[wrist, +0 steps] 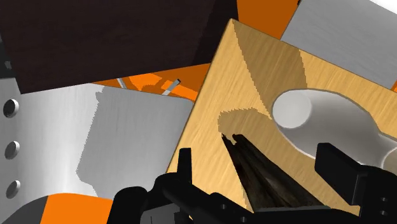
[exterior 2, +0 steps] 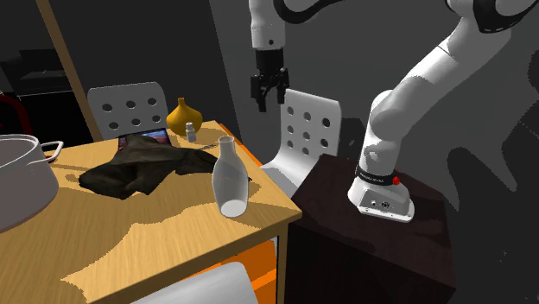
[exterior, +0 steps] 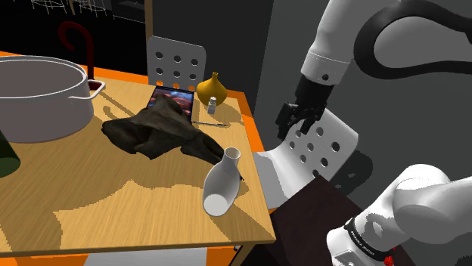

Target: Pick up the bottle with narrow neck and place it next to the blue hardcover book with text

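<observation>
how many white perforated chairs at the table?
2. The far chair stands behind the table, beyond the yellow vase; the near chair stands at the table's side, below the gripper. Others may be hidden outside the views.

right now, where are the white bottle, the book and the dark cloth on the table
white bottle (exterior: 221, 184): shoulder view, on its wide body
book (exterior: 178, 98): shoulder view, on the uncovered part of its cover
dark cloth (exterior: 155, 130): shoulder view, on its crumpled middle
</observation>
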You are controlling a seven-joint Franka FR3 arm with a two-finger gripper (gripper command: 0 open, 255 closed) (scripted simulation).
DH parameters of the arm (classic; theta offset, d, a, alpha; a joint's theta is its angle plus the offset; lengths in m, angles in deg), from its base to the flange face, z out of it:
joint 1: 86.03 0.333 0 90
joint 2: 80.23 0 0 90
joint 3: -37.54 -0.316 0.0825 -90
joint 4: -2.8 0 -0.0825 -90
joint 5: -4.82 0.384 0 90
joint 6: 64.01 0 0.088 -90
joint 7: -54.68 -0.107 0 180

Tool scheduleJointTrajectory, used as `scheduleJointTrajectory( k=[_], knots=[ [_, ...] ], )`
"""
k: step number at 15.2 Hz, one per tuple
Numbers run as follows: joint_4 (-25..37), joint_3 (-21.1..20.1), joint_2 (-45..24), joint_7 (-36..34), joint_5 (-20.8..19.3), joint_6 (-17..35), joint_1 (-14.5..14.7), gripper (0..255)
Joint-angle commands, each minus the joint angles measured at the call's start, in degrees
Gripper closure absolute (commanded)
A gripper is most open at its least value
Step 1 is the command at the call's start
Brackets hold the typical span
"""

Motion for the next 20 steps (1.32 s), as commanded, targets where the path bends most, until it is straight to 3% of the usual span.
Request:
scheduleJointTrajectory(
  k=[1, 7, 12, 20],
  knots=[
    [1.0, -2.4, -2.3, -2.7, 0.5, 2.2, 0.2, 0],
    [6.7, -10.5, -12.2, -12.0, -0.4, 9.0, 0.0, 0],
    [13.4, -17.2, -22.5, -21.3, -5.2, 13.6, -1.0, 0],
    [9.7, -18.3, -25.3, -22.7, -6.7, 19.8, -1.1, 0]
  ],
)
